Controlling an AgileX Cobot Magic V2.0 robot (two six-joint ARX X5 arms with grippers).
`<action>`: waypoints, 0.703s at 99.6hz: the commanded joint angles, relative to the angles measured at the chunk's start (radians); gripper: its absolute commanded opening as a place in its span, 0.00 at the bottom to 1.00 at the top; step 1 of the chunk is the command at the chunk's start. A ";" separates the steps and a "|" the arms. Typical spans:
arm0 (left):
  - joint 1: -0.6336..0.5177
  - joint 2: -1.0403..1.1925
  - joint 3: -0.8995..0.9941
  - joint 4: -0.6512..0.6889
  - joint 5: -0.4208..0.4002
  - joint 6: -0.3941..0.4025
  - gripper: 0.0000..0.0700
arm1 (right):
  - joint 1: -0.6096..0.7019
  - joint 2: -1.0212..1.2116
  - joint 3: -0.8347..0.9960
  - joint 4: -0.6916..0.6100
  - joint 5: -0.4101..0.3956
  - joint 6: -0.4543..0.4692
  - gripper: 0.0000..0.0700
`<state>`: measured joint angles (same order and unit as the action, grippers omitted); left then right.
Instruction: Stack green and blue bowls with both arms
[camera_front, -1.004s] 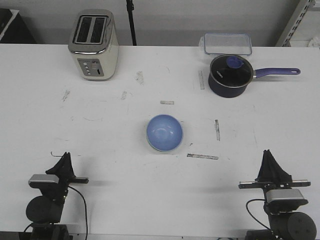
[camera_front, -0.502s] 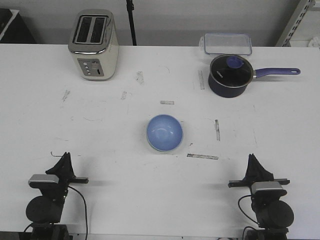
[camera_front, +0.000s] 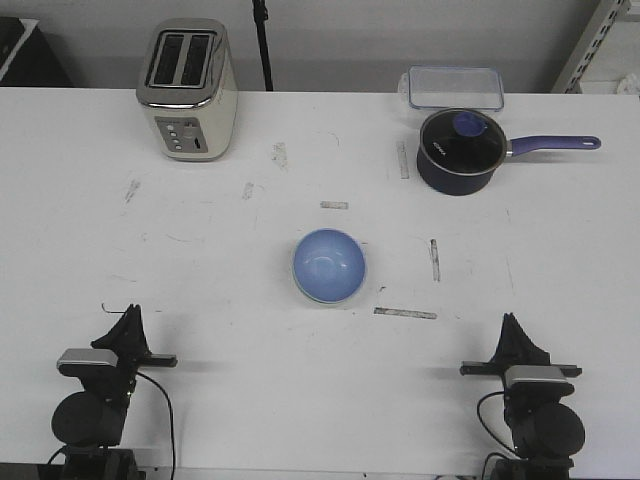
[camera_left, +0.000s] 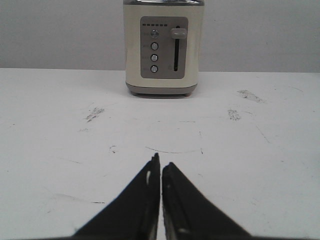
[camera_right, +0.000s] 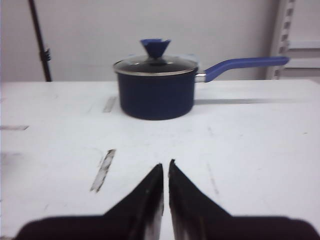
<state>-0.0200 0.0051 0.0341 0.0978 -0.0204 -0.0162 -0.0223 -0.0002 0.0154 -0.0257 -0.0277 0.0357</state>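
Note:
The blue bowl sits upright in the middle of the white table; a thin pale green rim shows under its near edge, so the green bowl seems to lie beneath it. My left gripper is shut and empty near the front left edge, also in the left wrist view. My right gripper is shut and empty near the front right edge, also in the right wrist view. Both are far from the bowl.
A cream toaster stands at the back left and shows in the left wrist view. A dark navy saucepan with a purple handle and a clear plastic box are at the back right. Tape marks lie near the bowl.
My right arm has shifted left and pulled back toward the front edge, then settled. The left arm and the bowl have not moved.

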 joint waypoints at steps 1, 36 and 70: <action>0.000 -0.002 -0.023 0.015 0.000 0.008 0.00 | -0.006 0.002 -0.003 0.008 -0.008 0.017 0.01; 0.000 -0.002 -0.023 0.015 0.000 0.008 0.00 | 0.006 0.002 -0.003 0.003 -0.010 0.017 0.01; 0.000 -0.002 -0.023 0.015 0.000 0.008 0.00 | 0.006 0.002 -0.003 0.003 -0.006 0.016 0.01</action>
<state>-0.0200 0.0051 0.0341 0.0978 -0.0204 -0.0162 -0.0177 0.0006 0.0154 -0.0334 -0.0334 0.0418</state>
